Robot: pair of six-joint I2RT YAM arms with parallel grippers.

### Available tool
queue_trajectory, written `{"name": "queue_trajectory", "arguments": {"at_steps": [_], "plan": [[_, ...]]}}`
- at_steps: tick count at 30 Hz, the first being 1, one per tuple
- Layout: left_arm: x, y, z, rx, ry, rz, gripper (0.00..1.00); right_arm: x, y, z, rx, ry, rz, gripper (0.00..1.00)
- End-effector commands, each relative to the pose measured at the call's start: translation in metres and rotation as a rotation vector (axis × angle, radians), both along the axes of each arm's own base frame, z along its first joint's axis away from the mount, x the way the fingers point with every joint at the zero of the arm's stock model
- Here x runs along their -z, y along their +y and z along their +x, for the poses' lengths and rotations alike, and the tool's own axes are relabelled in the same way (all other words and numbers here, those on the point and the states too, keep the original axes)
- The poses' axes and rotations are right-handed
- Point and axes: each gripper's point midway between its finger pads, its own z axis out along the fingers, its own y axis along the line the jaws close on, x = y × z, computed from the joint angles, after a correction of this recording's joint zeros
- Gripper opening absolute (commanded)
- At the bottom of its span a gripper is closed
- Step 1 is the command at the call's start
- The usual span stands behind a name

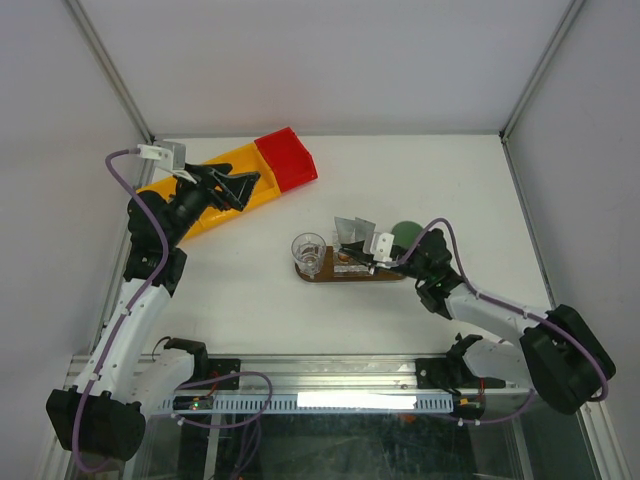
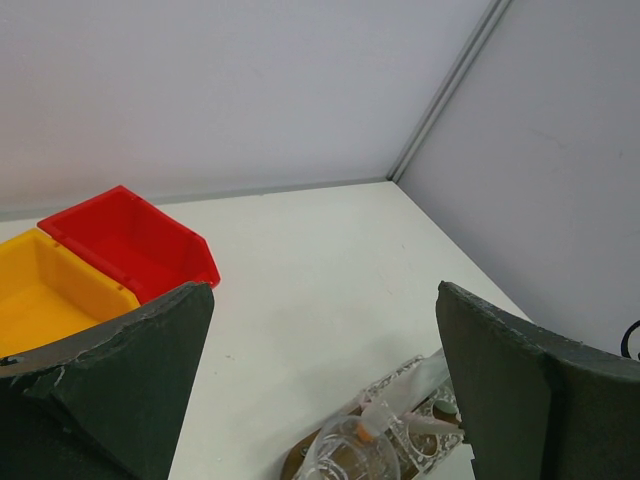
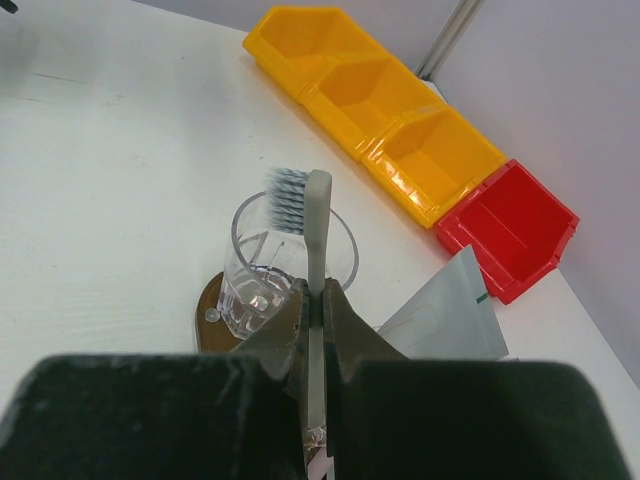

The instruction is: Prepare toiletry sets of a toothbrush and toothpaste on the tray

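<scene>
Toothbrush pinched between the closed fingers of the right gripper, its bristles by the rim of the glass; glass stands on the left end of the tray, mid-table; toothpaste tube sits just beside that gripper; left gripper is spread wide, holding nothing, above the yellow bins next to the red bin.

A robotics lab test cell: a flat white table walled on three sides by plain white panels set in slim grey metal posts. Two white-and-black robot arms with looping purple cables are bolted to an aluminium rail along the table's near edge.
</scene>
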Motion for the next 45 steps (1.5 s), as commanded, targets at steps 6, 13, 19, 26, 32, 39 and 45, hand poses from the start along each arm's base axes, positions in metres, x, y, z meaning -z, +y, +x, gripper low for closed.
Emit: {"name": "queue_trajectory", "arguments": {"at_steps": [6,13,19,26,32,39,45], "plan": [[-0.018,0.0,-0.005,0.019,-0.053,-0.027,0.99,-0.01,-0.002,0.005,-0.003,-0.051,0.063,0.01],[-0.018,-0.001,-0.005,0.025,-0.052,-0.029,0.99,-0.004,-0.003,0.008,0.001,-0.035,0.066,0.02],[-0.019,0.0,-0.006,0.026,-0.056,-0.029,0.99,0.001,-0.005,0.012,0.009,-0.03,0.062,0.05],[-0.021,0.0,-0.007,0.027,-0.06,-0.03,0.99,0.004,0.0,0.008,-0.042,0.0,0.003,0.08],[-0.021,0.0,-0.007,0.029,-0.06,-0.035,0.99,0.002,0.0,0.008,-0.046,0.028,-0.018,0.08],[-0.02,0.001,-0.007,0.031,-0.058,-0.037,0.99,0.004,0.002,0.011,-0.045,0.053,-0.033,0.08],[-0.02,0.001,-0.007,0.033,-0.058,-0.04,0.99,0.006,0.004,0.014,-0.045,0.109,-0.067,0.08]]}}
